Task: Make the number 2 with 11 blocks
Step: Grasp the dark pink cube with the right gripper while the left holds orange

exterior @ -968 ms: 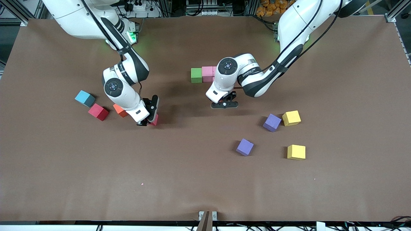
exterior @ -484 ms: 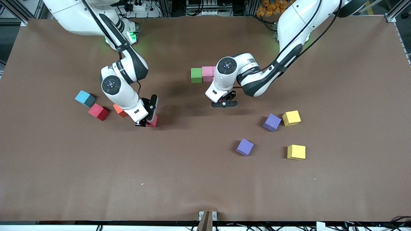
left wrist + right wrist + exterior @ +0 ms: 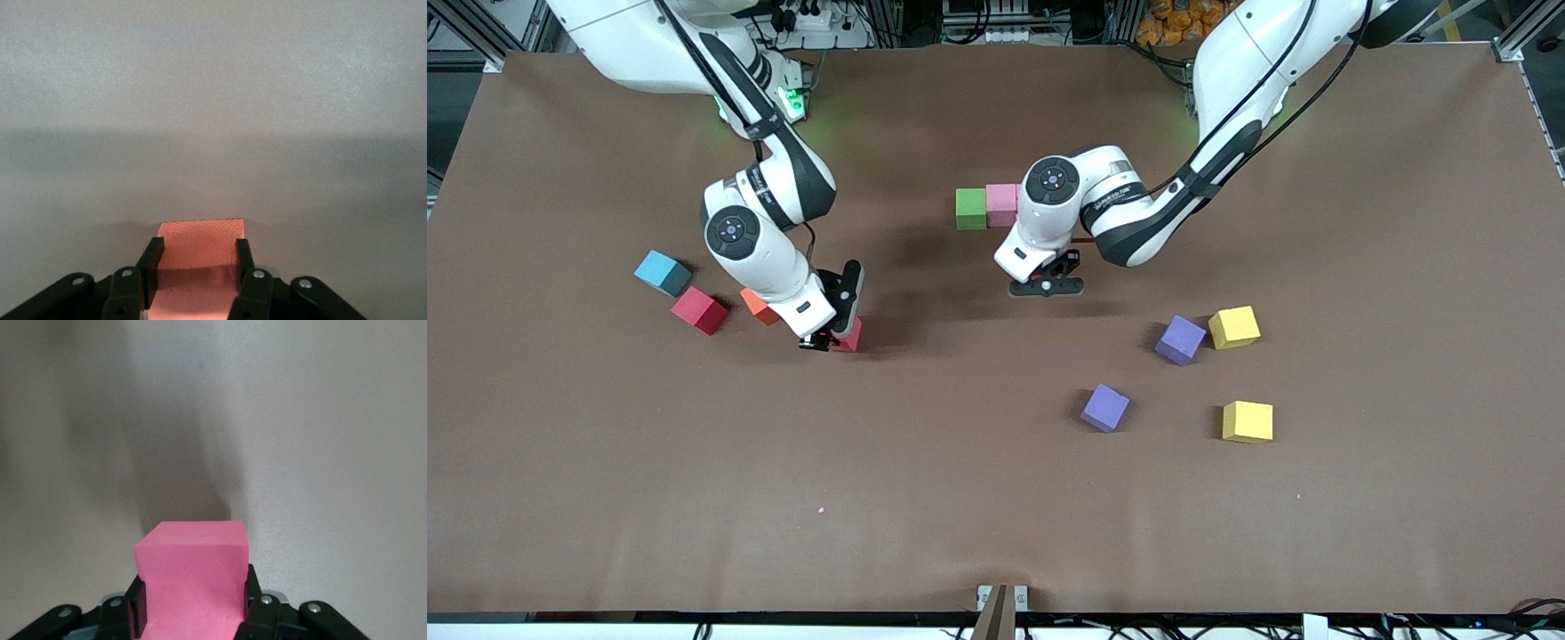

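My right gripper [image 3: 834, 337] [image 3: 193, 583] is shut on a pink block [image 3: 192, 573] [image 3: 851, 337], low over the table beside an orange block [image 3: 756, 304]. My left gripper [image 3: 1047, 286] [image 3: 197, 245] is shut on an orange block [image 3: 200, 250], which the hand hides in the front view. It hangs over the table next to a green block [image 3: 970, 209] and a pink block [image 3: 1002, 204] that touch in a row. A red block [image 3: 699, 310] lies by the orange one. Two purple blocks [image 3: 1180, 340] [image 3: 1105, 407] and two yellow blocks [image 3: 1234, 327] [image 3: 1248, 421] lie toward the left arm's end.
A light-blue cube [image 3: 663, 272] sits next to the red block, toward the right arm's end. The brown table [image 3: 925, 498] has open room nearer the front camera. A small bracket [image 3: 1001, 597] sits at the table's front edge.
The right arm has shifted slightly toward its own end of the table, still holding the pink block. The left arm has barely moved.
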